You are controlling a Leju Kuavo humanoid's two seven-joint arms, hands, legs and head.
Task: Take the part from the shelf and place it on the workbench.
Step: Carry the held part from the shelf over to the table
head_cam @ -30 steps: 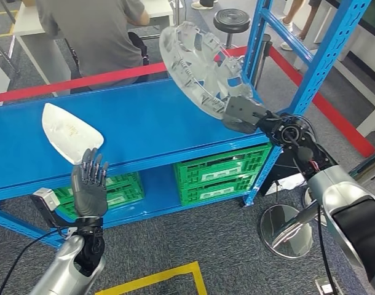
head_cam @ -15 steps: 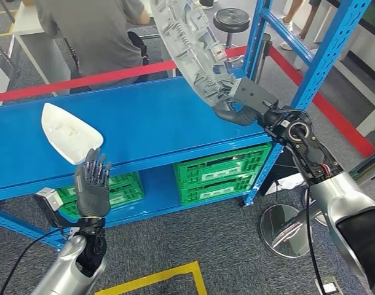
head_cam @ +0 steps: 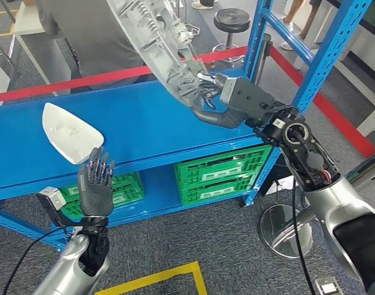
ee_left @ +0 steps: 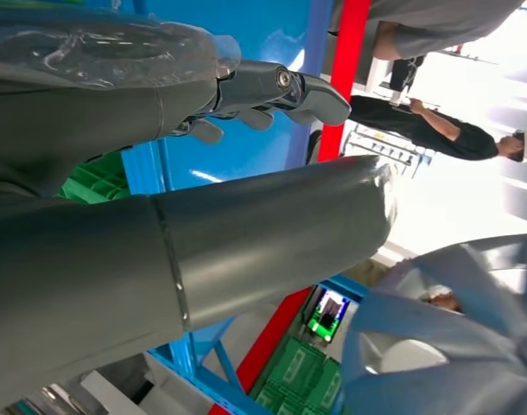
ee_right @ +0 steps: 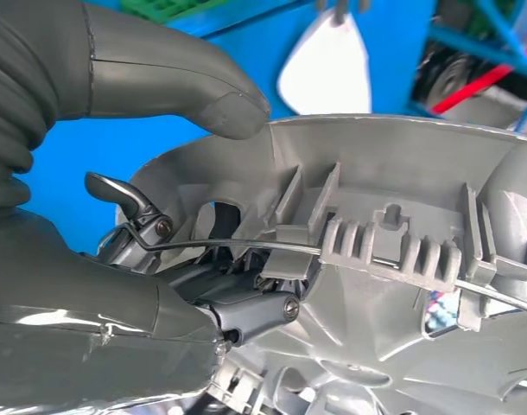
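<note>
My right hand [head_cam: 232, 101] grips the rim of a large round grey plastic wheel cover [head_cam: 153, 43], lifted clear above the blue shelf [head_cam: 144, 129] and tilted steeply, its ribbed back facing me. In the right wrist view the thumb [ee_right: 182, 82] lies over the cover's edge [ee_right: 391, 251] while the fingers hook through its openings. My left hand [head_cam: 95, 187] is raised in front of the shelf's front edge, fingers spread, holding nothing. Its thumb [ee_left: 261, 233] and fingers [ee_left: 274, 86] appear apart in the left wrist view.
A white flat triangular part [head_cam: 69, 132] lies on the shelf's left side. Green crates [head_cam: 220, 175] sit on the lower level. A blue upright [head_cam: 315, 67] stands at right, with red tape [head_cam: 102, 77] and a seated person [head_cam: 90, 31] behind. A yellow line [head_cam: 153, 279] marks the floor.
My right hand has swung the wheel cover up and to the left, tilting it more steeply. My left hand has drifted slightly right and lower.
</note>
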